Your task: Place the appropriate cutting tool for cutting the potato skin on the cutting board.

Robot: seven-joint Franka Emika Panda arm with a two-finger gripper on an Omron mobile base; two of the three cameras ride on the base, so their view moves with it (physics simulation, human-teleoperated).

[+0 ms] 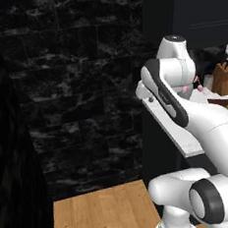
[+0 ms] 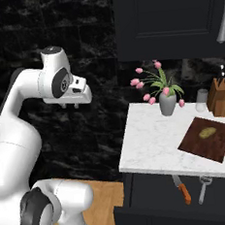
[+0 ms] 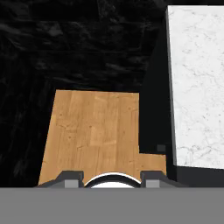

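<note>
The pincer (image 3: 111,179), holding nothing, looks down on wooden floor (image 3: 94,131) beside a white marble counter (image 3: 197,87).

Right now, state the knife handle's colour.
Orange knife handle, clearest in the right base view.

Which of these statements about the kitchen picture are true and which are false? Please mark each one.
1. The potato lies on the cutting board. True.
2. The gripper is holding a knife. False: it holds nothing and hangs beside the counter, over the wooden floor.
3. A vase of pink flowers stands on the counter. True.
4. The knife block lies flat on the cutting board. False: it stands upright behind the board, near the wall.
5. A knife with an orange handle and a fork show below the counter's front edge. True.
</note>
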